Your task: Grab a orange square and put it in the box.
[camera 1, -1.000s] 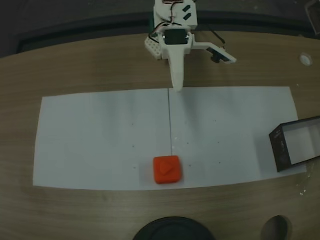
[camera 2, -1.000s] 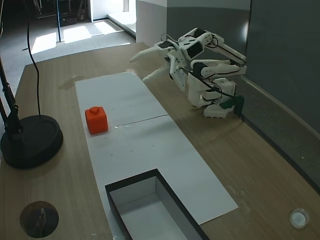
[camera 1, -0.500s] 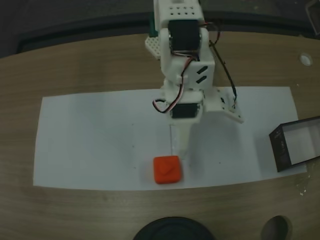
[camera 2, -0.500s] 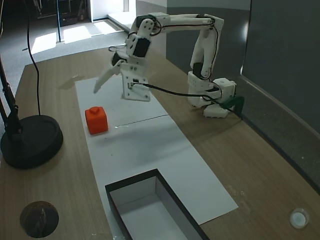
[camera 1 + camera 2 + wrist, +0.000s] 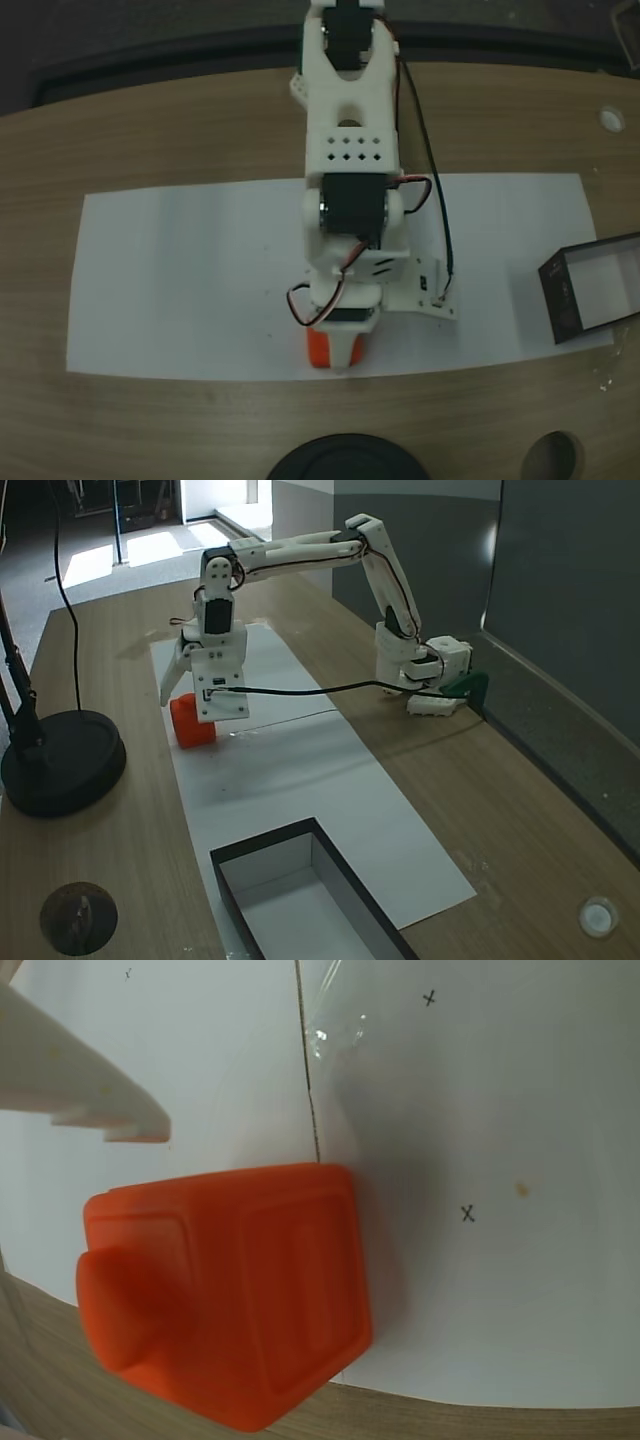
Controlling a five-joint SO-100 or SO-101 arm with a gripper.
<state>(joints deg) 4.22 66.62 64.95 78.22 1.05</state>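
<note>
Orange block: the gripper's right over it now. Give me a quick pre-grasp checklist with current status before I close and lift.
1. Gripper open: ok, its white fingers are spread.
2. Small orange-red rounded square block between the fingers: ok; the wrist view shows one white fingertip just beside it.
3. Block flat on the white paper sheet: ok, near the sheet's edge.
4. Fingers touching the block: cannot tell.
5. Black-walled shallow box free to receive: ok, its pale inside looks bare.
6. Dark round lamp base clear of the block: ok.
</note>
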